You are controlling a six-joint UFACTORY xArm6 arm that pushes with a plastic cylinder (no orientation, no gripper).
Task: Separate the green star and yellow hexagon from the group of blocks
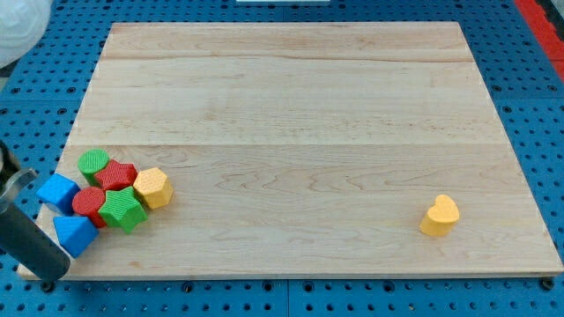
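Note:
A tight group of blocks lies at the board's lower left. The green star (pixel 122 210) sits at its lower right, touching the yellow hexagon (pixel 152 187) at the group's right edge. A red star (pixel 116 174), a green round block (pixel 92 162), a red round block (pixel 87 202), a blue cube (pixel 58 191) and a blue triangle (pixel 75 233) make up the rest. My tip (pixel 50 273) is at the board's lower left corner, just below and left of the blue triangle, apart from the green star and yellow hexagon.
A yellow heart (pixel 440 216) lies alone at the lower right of the wooden board (pixel 291 106). A blue perforated table (pixel 538 97) surrounds the board. The board's left and bottom edges are close to the group.

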